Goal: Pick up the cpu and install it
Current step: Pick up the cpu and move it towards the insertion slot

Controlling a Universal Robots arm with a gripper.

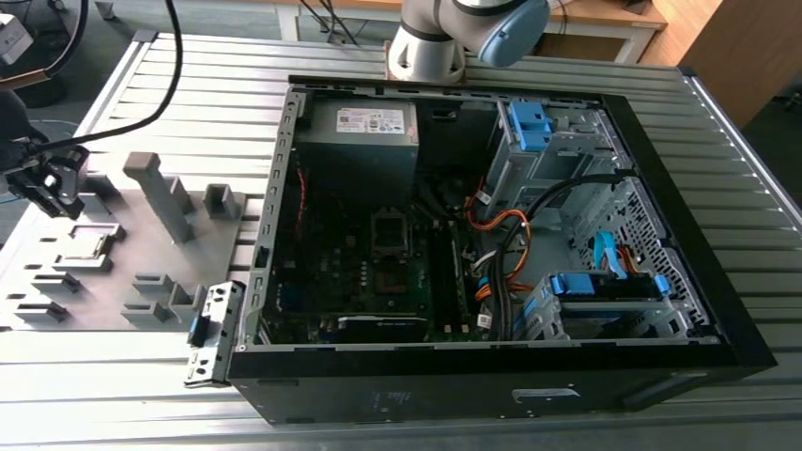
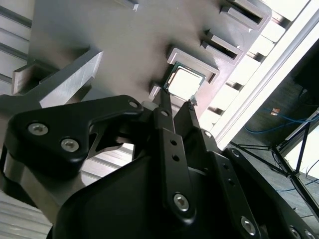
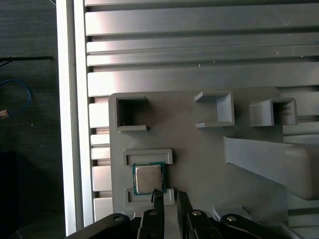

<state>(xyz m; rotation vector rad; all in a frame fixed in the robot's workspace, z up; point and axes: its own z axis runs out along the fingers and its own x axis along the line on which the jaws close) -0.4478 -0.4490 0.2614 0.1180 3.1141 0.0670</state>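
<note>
So the whole setup sits on a ribbed aluminium worktop, with dark floor past its edge and a loose blue cable lying down there. Biggest thing on it is a black PC case on its side with the panel off. Inside you can see the power supply in the corner nearest the arm's base, the motherboard in the middle, blue drive cages toward the exterior view's right, and a bundle of orange cables between them. On the exterior view's left, just beside the case, there's a grey fixture plate with a bunch of blocks and pockets on it, including one tall slanted block. The cpu lies flat in one of those little framed pockets, shiny side up, well apart from the case. The gripper hangs over that pocket with its fingers open only a crack and empty, tips just beside the chip's edge.
</note>
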